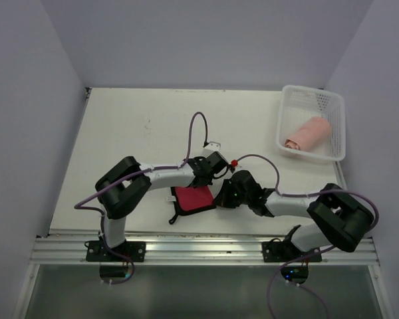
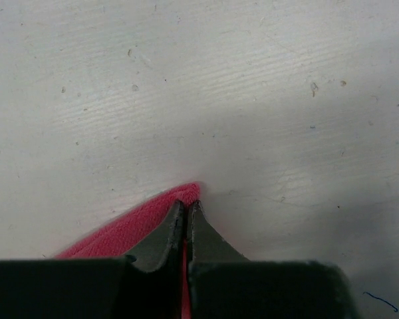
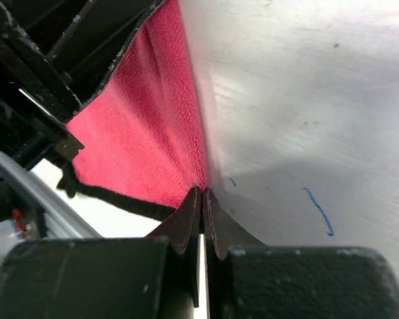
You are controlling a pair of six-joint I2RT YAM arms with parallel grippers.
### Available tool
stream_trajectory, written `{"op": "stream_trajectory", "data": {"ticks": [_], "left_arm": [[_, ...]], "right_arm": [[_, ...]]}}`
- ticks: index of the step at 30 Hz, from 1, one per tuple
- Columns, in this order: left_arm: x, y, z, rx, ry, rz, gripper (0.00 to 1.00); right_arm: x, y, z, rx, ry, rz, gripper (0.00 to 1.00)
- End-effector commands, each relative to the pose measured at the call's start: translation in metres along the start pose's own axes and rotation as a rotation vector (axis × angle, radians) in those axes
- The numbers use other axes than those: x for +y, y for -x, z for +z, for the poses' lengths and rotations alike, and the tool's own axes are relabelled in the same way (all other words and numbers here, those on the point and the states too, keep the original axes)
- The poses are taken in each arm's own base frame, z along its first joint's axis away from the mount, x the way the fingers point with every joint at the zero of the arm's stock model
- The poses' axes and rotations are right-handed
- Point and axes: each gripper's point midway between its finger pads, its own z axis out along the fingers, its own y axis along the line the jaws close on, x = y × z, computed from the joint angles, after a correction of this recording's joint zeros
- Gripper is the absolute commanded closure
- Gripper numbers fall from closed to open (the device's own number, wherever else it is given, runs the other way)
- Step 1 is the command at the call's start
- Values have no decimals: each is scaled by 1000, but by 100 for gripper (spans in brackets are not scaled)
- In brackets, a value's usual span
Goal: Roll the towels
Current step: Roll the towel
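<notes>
A small cloth with a red face and dark trim lies near the table's front middle, partly lifted at its far and right edges. My left gripper is shut on its far edge; the left wrist view shows red cloth pinched between the jaws. My right gripper is shut on its right edge; the right wrist view shows the red face with its dark trim. A salmon-pink towel lies rolled in the white basket.
The white perforated basket stands at the back right. The two arms meet close together over the cloth. A metal rail runs along the table's near edge. Grey walls close in on the left, back and right.
</notes>
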Motion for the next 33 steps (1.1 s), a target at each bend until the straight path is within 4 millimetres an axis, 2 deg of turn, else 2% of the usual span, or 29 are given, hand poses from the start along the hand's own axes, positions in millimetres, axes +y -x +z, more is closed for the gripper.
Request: {"op": "stream_trajectory", "data": {"ticks": [1, 6, 10, 11, 13, 14, 16, 20, 22, 23, 26, 28, 33], "left_arm": [[8, -22, 16, 58, 34, 1, 100], [-2, 3, 16, 17, -15, -47, 100], [-11, 23, 14, -22, -97, -114, 100], [-14, 35, 11, -56, -126, -150, 100], [-17, 41, 8, -74, -175, -182, 100], [-18, 59, 1, -126, -208, -227, 100], [-17, 65, -3, -151, -236, -251, 100], [-14, 97, -17, -246, -314, -329, 100], [-14, 97, -19, -245, -368, -349, 100], [-10, 106, -20, -269, -384, -376, 100], [-8, 115, -23, -293, -424, -394, 100], [-13, 119, -27, -309, -477, -399, 100], [-17, 122, -20, -305, -547, -435, 100]], "right_arm": [[-28, -14, -10, 39, -127, -83, 100], [-27, -10, -15, 26, -157, -168, 100], [-15, -9, -17, 17, -138, -229, 100], [-15, -3, -18, -11, -152, -249, 100], [-12, 0, -21, -23, -162, -271, 100], [-11, 0, -23, -25, -169, -288, 100], [-11, 6, -26, -44, -197, -308, 100], [-14, 13, -33, -63, -262, -360, 100], [-12, 20, -38, -93, -286, -385, 100], [-16, 20, -41, -85, -310, -406, 100], [-20, 32, -52, -117, -375, -452, 100], [-20, 38, -57, -134, -399, -474, 100], [-24, 43, -66, -128, -468, -539, 100]]}}
